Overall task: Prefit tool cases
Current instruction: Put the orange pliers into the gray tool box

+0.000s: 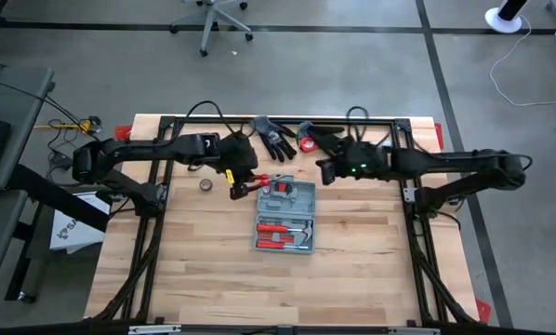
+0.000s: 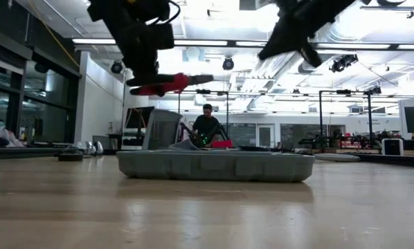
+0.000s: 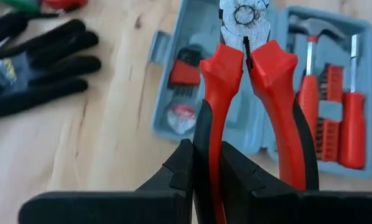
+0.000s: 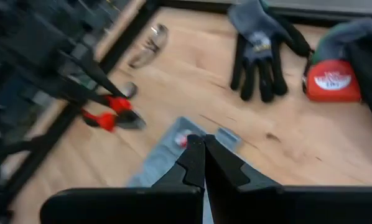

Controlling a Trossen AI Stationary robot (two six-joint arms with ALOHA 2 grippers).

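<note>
The wooden table (image 1: 352,270) fills the middle of the high view, and the open tool case (image 1: 285,216) lies flat at its centre, lid spread toward the top of the frame and the tray half toward the bottom with red-handled tools seated in it. Black gloves (image 1: 276,136) and a red tape measure (image 1: 307,143) lie near the table's upper edge, well apart from the case. The left end effector (image 1: 233,183), just left of the case's upper end, is clamped on one handle of a pair of red pliers (image 1: 252,185), whose jaws point toward the case and hang above it in the low view. The right end effector (image 1: 323,173), pinched shut on nothing, hovers just right of the lid. The step in hand looks like carrying the pliers to their moulded slot; the next move calls for lining the pliers up over the matching recess, lowering them flat and then letting go.
</note>
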